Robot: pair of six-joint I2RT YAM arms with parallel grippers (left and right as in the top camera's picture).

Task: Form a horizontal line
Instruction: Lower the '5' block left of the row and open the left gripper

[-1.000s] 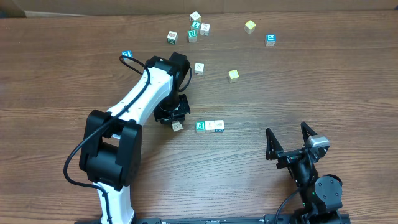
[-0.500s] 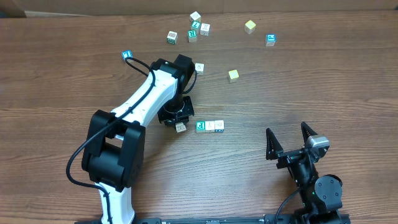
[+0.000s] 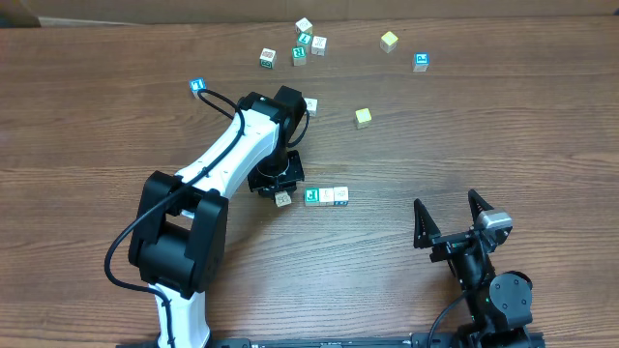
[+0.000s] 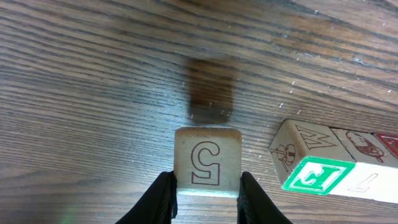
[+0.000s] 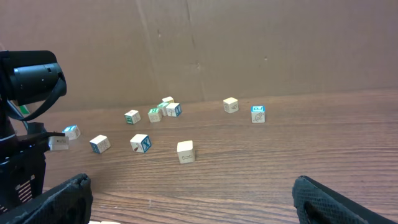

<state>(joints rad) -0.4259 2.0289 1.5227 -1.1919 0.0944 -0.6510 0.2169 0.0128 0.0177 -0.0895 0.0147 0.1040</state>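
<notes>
A short row of alphabet cubes [image 3: 326, 195] lies at mid-table; in the left wrist view its left end shows a green-printed cube [image 4: 311, 163]. My left gripper [image 3: 281, 196] is shut on a pale cube with a red "5" [image 4: 207, 160], held just above the table and just left of the row, apart from it. Its shadow lies on the wood ahead. My right gripper [image 3: 451, 215] is open and empty near the front right edge, far from the cubes.
Several loose cubes are scattered at the back: a cluster [image 3: 300, 46], a yellowish cube [image 3: 389, 41], a blue-printed cube [image 3: 421, 62], a cube [image 3: 363, 117], one [image 3: 309, 105] beside the left arm and a blue one [image 3: 197, 86].
My left gripper has carried the "5" cube to the right, closer to the row's left end. The right arm has not moved.
</notes>
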